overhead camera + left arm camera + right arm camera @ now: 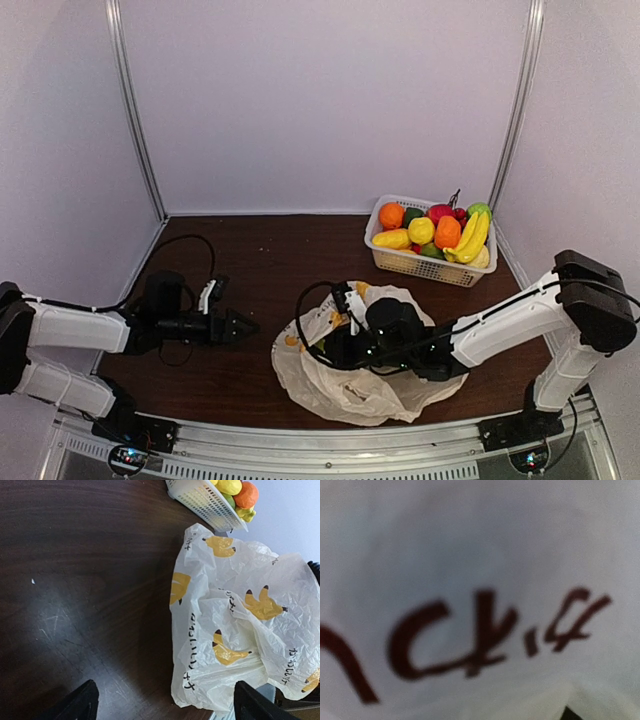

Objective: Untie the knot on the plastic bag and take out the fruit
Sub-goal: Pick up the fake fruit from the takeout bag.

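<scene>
Plastic bag (350, 390) lying left-right, left end effector (245, 327) spread empty, right end effector (337, 350) about half open, grip unclear

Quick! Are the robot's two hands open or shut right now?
Left gripper: open, holding nothing.
Right gripper: in the folds of the plastic bag; about half open.

basket (425, 265): white lattice, far right on table | table (260, 270): dark brown wood | backdrop (320, 100): white
</scene>
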Motion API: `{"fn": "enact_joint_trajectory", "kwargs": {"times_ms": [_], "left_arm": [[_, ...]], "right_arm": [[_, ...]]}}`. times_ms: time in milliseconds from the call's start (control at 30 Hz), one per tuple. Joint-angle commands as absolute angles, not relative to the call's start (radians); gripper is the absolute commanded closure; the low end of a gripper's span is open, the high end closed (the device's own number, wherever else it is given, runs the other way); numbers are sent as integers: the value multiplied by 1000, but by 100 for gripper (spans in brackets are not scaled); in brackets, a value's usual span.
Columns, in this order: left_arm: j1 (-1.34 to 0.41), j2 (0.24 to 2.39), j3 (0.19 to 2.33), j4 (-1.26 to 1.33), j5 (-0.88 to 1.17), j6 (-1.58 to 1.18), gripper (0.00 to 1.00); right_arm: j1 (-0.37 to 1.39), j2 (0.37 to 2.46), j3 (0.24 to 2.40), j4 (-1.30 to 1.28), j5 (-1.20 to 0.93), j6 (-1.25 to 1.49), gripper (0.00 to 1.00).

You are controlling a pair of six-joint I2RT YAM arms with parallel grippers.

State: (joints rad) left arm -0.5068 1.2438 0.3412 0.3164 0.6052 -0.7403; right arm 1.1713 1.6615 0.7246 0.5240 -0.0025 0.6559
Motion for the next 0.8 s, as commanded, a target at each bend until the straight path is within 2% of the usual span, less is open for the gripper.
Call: {"fn": "enact_joint_trajectory", "kwargs": {"times_ms": [0,367,433,467,500,567,633,667,767], "left_arm": [[-574,1223,310,318,578,-749,3],[-784,1351,285,521,504,-926,2],[-818,1385,285,582,505,-956,6],[-830,1400,286,609,506,-968,13],[-839,1416,290,633,507,-975,25],[-846,1437,296,673,507,-994,61],[-847,1438,295,699,488,-1012,91],[-847,1431,297,689,468,-1012,100],[-845,1396,311,584,392,-987,100]], "right_arm": [[1177,1712,742,637,-45,725,68],[1177,1711,769,625,-20,728,67],[1176,1711,774,624,-19,726,67],[1177,1712,775,623,-19,726,67],[1177,1712,775,621,-18,724,67],[1177,1712,774,615,-17,722,67],[1177,1707,767,602,-9,719,67],[1177,1700,760,593,-5,719,66],[1175,1674,738,533,60,721,64]]}}
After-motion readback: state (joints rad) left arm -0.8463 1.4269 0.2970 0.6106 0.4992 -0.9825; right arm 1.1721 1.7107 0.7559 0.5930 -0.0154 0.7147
